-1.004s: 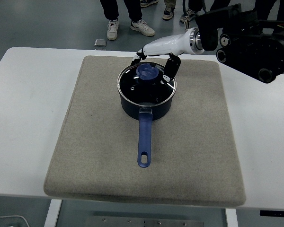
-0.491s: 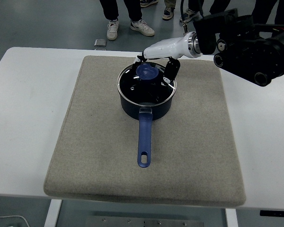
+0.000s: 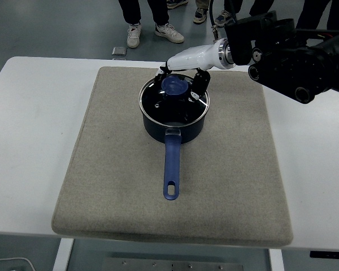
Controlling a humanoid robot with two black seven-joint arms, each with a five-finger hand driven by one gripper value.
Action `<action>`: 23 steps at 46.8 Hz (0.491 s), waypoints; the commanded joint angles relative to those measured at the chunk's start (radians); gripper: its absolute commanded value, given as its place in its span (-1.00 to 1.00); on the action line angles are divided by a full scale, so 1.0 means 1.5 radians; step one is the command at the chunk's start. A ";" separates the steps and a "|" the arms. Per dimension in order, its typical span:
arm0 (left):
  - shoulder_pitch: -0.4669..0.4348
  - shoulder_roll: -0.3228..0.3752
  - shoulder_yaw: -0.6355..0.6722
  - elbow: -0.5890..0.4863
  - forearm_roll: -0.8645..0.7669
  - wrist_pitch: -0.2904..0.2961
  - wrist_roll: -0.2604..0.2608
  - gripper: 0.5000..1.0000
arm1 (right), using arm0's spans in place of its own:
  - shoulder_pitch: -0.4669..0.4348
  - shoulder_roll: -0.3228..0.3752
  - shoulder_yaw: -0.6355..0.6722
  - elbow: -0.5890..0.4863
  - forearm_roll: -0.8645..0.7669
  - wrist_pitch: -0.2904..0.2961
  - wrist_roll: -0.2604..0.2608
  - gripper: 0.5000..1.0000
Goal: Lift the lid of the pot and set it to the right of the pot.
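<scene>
Straddling lid [image 3: 173,100] knob — robot hand [image 3: 183,79]; pot [image 3: 174,123] alone on mat [image 3: 113,169].

Lid [image 3: 174,100] on pot [image 3: 174,124], centred on mat [image 3: 101,169].

A dark blue saucepan [image 3: 174,121] with a glass lid [image 3: 173,101] sits on a grey felt mat [image 3: 113,186] — the white-shelled right hand [image 3: 183,79] curls around the lid's blue knob [image 3: 173,86], handle [image 3: 170,169] pointing toward the near edge.
</scene>
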 commanded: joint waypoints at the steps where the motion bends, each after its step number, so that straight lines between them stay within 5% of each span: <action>1: 0.000 0.000 0.001 0.000 0.000 -0.001 0.001 1.00 | 0.000 0.001 -0.001 -0.001 0.000 0.001 0.000 0.38; 23: 0.000 0.000 0.001 0.000 0.000 0.000 0.000 1.00 | 0.003 0.001 -0.014 -0.001 0.000 0.001 0.000 0.03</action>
